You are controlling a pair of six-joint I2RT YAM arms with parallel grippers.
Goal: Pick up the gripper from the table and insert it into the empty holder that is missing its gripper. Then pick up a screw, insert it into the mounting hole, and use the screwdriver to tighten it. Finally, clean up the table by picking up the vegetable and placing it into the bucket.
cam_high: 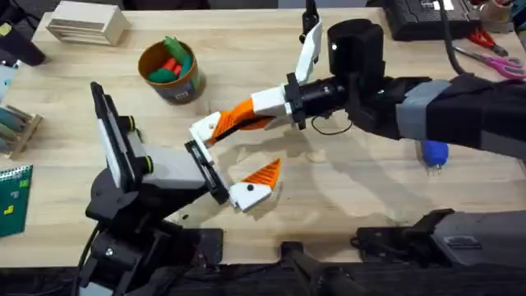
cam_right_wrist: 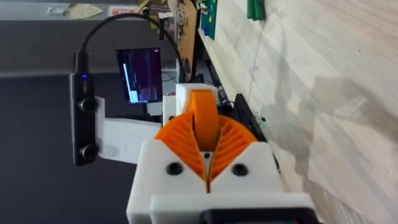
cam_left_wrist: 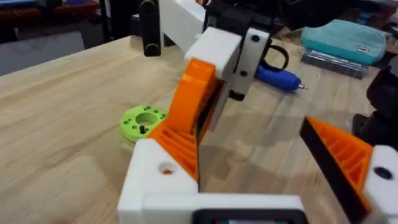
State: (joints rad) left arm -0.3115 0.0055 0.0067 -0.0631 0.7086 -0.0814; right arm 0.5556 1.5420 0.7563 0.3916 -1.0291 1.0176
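Note:
My right gripper (cam_high: 245, 117) reaches across the table's middle, shut on the small orange wedge gripper (cam_high: 222, 128). The wedge's wide base rests against the bare white holder (cam_high: 202, 129), the far finger of my left gripper (cam_high: 230, 160). That gripper stands open, and its near finger carries an orange tip (cam_high: 265, 173). In the right wrist view the orange wedge (cam_right_wrist: 205, 118) sits squeezed between the ribbed pads. In the left wrist view the wedge (cam_left_wrist: 178, 144) lies on the holder (cam_left_wrist: 155, 183). The blue screwdriver (cam_high: 435, 153) lies at the right. The bucket (cam_high: 170, 72) holds green and red vegetables.
A bright green ring (cam_left_wrist: 143, 120) with a dark screw lies beyond the holder. Red-handled scissors (cam_high: 493, 56) lie at the far right edge, a teal pouch (cam_left_wrist: 348, 40) behind the screwdriver (cam_left_wrist: 278, 77). A white box (cam_high: 86, 22) stands back left.

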